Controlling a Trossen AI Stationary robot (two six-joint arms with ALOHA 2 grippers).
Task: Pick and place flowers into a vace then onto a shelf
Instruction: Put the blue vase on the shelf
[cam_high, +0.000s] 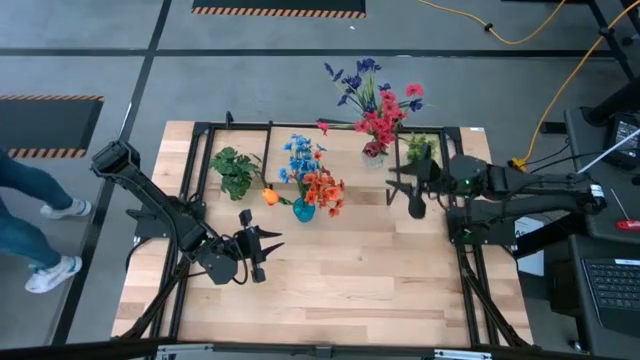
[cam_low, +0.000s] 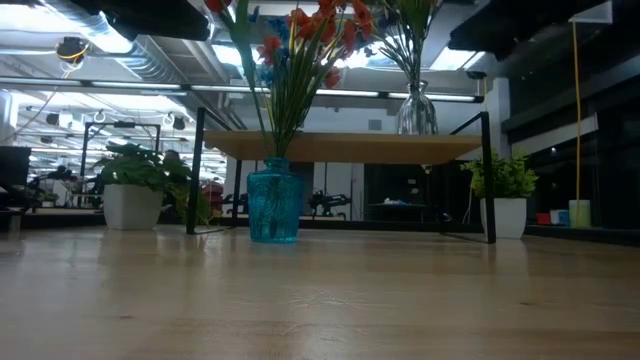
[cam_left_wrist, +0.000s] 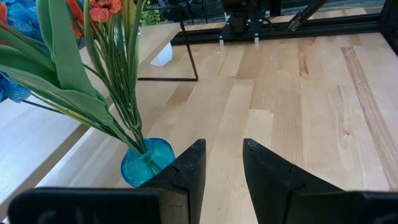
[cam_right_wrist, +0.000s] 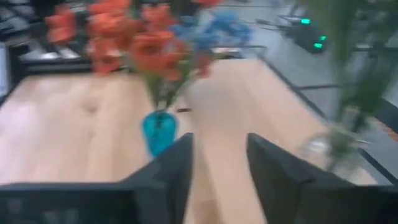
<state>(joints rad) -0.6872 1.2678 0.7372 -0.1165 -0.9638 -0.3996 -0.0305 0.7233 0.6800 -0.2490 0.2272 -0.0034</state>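
I see the flowers (cam_high: 312, 178), orange and blue blooms on long green stems, standing upright in a blue glass vase (cam_low: 273, 200) on the worktop (cam_high: 340, 285), just in front of the shelf (cam_low: 345, 146). A clear vase (cam_low: 416, 108) of red and purple blooms stands on the shelf. Left claw (cam_high: 262, 246) hovers near the blue vase, fingers apart, empty. Right claw (cam_high: 392, 183) sits beside the clear vase, released, holding nothing.

Left arm reaches in from the left edge, elbow bent, its left gripper (cam_high: 262, 252) raised over the tabletop, fingers (cam_left_wrist: 186, 174) apart with nothing between. Right arm stretches in from the right side, right gripper (cam_high: 403, 185) raised, fingers (cam_right_wrist: 171, 168) parted, empty.
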